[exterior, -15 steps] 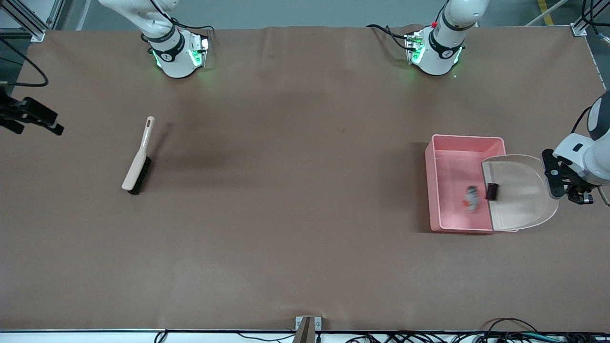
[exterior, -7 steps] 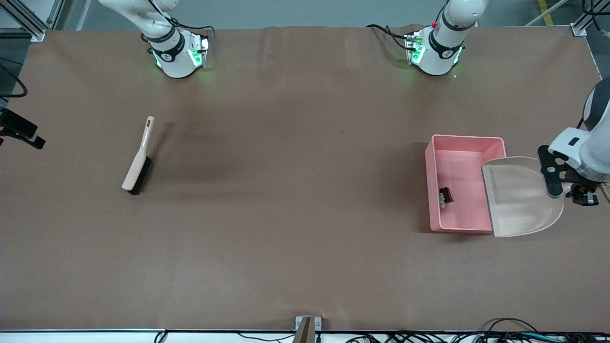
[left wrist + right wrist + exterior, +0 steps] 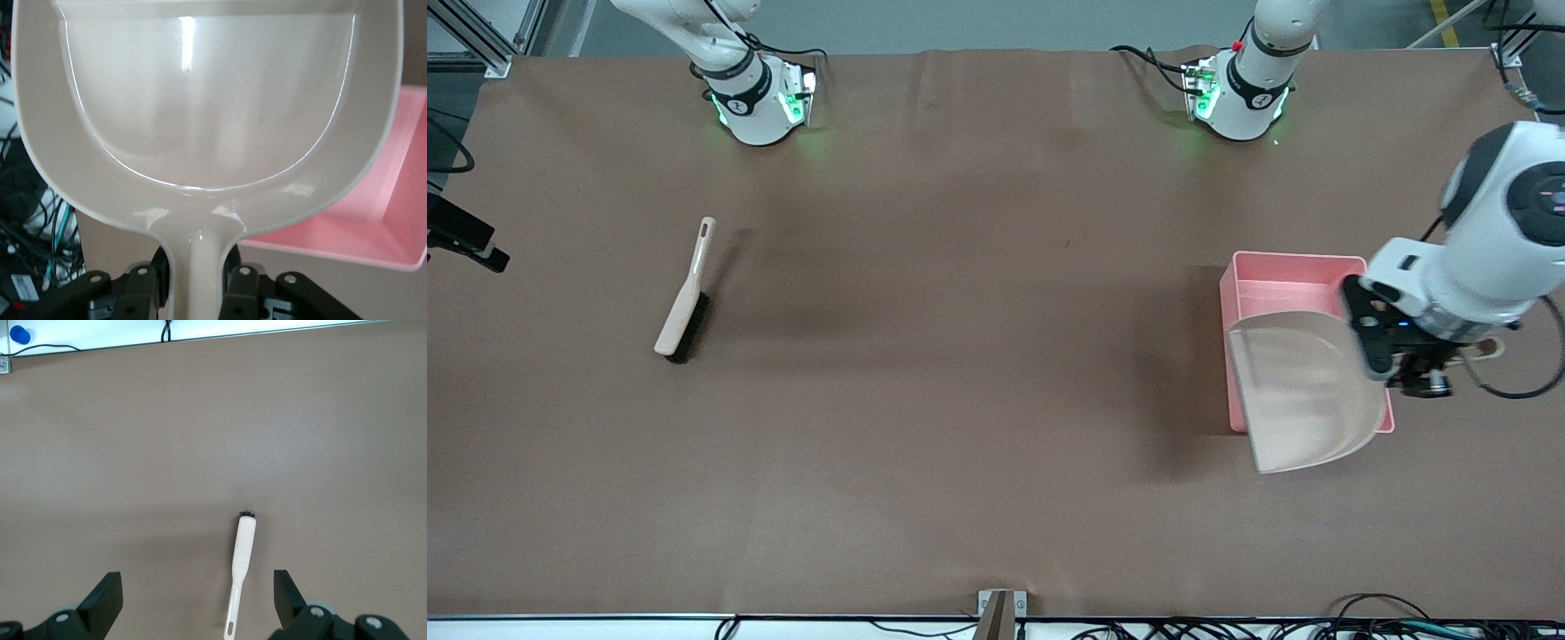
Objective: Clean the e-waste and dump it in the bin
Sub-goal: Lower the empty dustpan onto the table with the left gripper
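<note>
Left hand (image 3: 1405,356): clamped tight on the handle of the beige dustpan (image 3: 1303,391); its dark fingers (image 3: 143,293) press the handle from both sides in the left wrist view. It hangs over the bin's edge at the left arm's end of the bench.
Right hand (image 3: 198,600): fingers spread wide with nothing between them, raised above the bench with the brush below it; in the front view only a dark part of it shows at the picture's edge, at the right arm's end. That arm waits.
Bench (image 3: 978,400): covered in a brown sheet, with both arm bases along the edge farthest from the front camera.
Bin (image 3: 1294,271): pink tub standing on the bench toward the left arm's end; most of its opening is hidden under the dustpan. One corner of it shows in the left wrist view (image 3: 393,213).
Dustpan: held in the air over the bin, its scoop showing no contents in the left wrist view (image 3: 207,107).
Brush (image 3: 685,302): beige handle with dark bristles, lying flat on the bench toward the right arm's end, well apart from the bin.
E-waste: cannot be seen; the dustpan covers the part of the bin where it might lie.
</note>
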Controlling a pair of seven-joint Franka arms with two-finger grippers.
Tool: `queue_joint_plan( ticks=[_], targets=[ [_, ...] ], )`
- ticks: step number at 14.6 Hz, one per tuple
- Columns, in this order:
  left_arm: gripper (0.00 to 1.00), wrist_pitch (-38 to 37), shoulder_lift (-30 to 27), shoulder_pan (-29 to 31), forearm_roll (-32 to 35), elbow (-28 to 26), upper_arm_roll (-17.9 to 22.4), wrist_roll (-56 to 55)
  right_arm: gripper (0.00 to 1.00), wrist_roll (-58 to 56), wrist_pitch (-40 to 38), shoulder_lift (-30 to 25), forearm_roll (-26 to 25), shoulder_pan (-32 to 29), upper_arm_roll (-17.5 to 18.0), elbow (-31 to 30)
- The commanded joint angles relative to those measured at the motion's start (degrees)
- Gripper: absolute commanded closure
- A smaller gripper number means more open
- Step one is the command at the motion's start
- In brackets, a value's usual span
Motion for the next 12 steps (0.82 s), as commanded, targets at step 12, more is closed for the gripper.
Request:
queue_joint_plan(
  ticks=[12],
  targets=[
    [1.00, 12.4, 8.1, -31.0, -0.6, 1.2, 15.8, -22.8, 0.00, -0.9, -1.8, 0.1, 0.1, -0.2, 0.1, 0.5]
  ],
)
